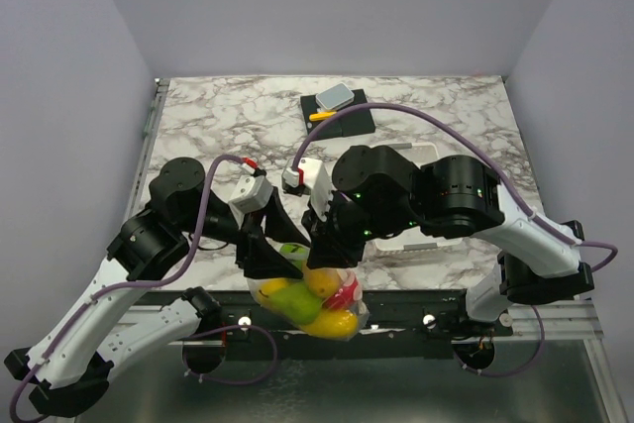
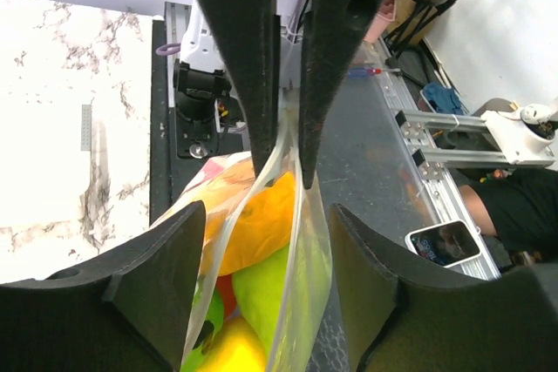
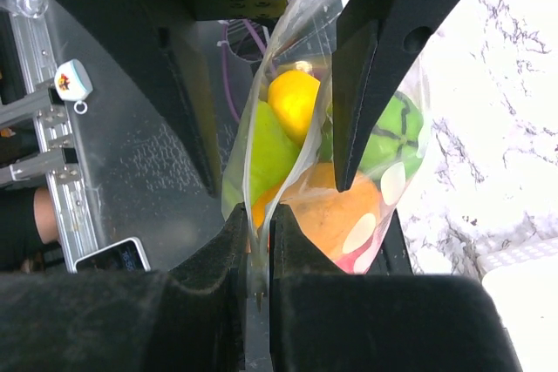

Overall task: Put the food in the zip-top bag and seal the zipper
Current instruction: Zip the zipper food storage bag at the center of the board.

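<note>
Clear dotted plastic bag (image 3: 305,23) hangs high above tabletop's (image 1: 218,116) near edge
Right gripper (image 3: 259,215) pinches it, left gripper (image 2: 266,208) gapes; glossy toy fruits (image 1: 292,299) could drag it free.

Both arms were pretty much the same build: the left arm (image 1: 158,235) and right arm (image 1: 456,195) had chunky black round joints with white lower links. Each had a purple cable (image 1: 203,215) looping along it. Tiny green lights (image 1: 369,210) glowed on the right one's black wrist block. The left tool (image 1: 272,263) and right tool (image 1: 329,257) were matte black, with long wedge-shaped fingers (image 3: 384,58), each with a small round hole.
</note>
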{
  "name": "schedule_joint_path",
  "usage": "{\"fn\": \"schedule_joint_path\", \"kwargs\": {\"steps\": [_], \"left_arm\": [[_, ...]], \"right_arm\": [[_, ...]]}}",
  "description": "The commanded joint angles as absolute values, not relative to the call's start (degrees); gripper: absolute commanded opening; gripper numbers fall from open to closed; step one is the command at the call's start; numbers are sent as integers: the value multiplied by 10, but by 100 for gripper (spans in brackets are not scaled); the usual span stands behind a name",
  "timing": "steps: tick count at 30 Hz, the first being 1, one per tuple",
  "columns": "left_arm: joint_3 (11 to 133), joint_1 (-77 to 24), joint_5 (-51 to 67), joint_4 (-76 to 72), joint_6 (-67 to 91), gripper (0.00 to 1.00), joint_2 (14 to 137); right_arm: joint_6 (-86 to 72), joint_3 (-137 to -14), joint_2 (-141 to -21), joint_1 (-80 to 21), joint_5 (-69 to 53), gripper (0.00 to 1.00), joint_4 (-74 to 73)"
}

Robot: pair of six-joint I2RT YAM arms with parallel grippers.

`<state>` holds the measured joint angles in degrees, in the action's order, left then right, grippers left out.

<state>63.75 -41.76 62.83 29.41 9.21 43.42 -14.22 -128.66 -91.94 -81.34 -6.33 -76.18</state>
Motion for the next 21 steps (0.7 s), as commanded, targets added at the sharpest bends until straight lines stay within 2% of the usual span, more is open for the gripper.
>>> {"fn": "schedule_joint_path", "kwargs": {"steps": [1, 5, 8, 13, 17, 21], "left_arm": [[626, -421, 597, 287, 91, 57, 427], [622, -420, 591, 287, 86, 49, 429], [621, -421, 591, 287, 84, 37, 431], [621, -423, 596, 287, 80, 0, 428], [623, -423, 599, 287, 78, 0, 427], [630, -423, 571, 288, 78, 0, 429]], "right_arm": [[-160, -1307, -911, -818, -48, 1, -744], [-165, -1300, -907, -818, -48, 1, -739], [-167, -1294, -903, -818, -46, 1, -732], [-169, -1288, -897, -817, -34, 1, -725], [-173, -1283, -892, -818, -12, 1, -724], [-179, -1252, -873, -818, 10, 15, -706]]}}
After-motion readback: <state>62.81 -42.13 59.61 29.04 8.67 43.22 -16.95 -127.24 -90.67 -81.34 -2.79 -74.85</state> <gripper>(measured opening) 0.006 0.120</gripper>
